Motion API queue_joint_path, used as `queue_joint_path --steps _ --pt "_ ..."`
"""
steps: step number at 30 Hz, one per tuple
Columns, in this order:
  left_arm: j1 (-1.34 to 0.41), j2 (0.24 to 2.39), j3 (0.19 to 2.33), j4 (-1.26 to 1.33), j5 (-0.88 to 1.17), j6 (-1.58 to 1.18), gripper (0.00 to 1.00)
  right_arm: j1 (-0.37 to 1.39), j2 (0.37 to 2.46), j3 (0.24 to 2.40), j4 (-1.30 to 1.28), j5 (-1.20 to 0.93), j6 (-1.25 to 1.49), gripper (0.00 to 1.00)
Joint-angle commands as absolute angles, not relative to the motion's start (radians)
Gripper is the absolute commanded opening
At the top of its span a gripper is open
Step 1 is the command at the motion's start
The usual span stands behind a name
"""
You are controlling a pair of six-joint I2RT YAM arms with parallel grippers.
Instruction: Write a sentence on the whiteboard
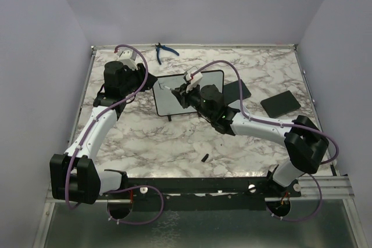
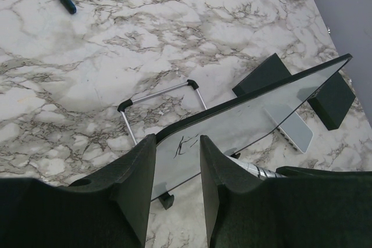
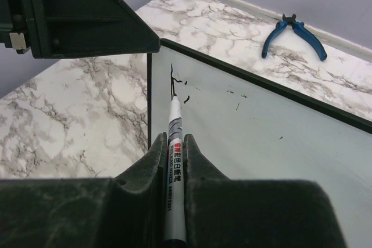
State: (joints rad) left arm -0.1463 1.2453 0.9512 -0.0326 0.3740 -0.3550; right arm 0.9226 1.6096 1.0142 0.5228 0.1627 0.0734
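Right gripper [image 3: 172, 141] squeezes a marker pen [image 3: 175, 121], tip on the whiteboard [image 3: 261, 143] (few black strokes [image 3: 172, 81]). Left gripper [image 2: 177, 144] gapes, holding nothing.

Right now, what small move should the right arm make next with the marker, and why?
Probably ease the marker a little along the whiteboard to begin the next letter: the right fingers are shut on it, its tip sits at a few strokes near the corner, and the rest is almost bare.
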Motion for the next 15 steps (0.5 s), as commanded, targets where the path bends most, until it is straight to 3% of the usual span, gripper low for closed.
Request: queue_joint_path --steps 1,15 --pt "-0.154 1.221 0.94 -0.026 0.381 -0.346 0.37 0.928 1.584 0.999 0.548 0.192 0.061 0.0" --pt "-0.154 1.221 0.94 -0.026 0.383 -0.346 0.37 0.928 1.617 1.027 0.533 0.259 0.063 0.0"
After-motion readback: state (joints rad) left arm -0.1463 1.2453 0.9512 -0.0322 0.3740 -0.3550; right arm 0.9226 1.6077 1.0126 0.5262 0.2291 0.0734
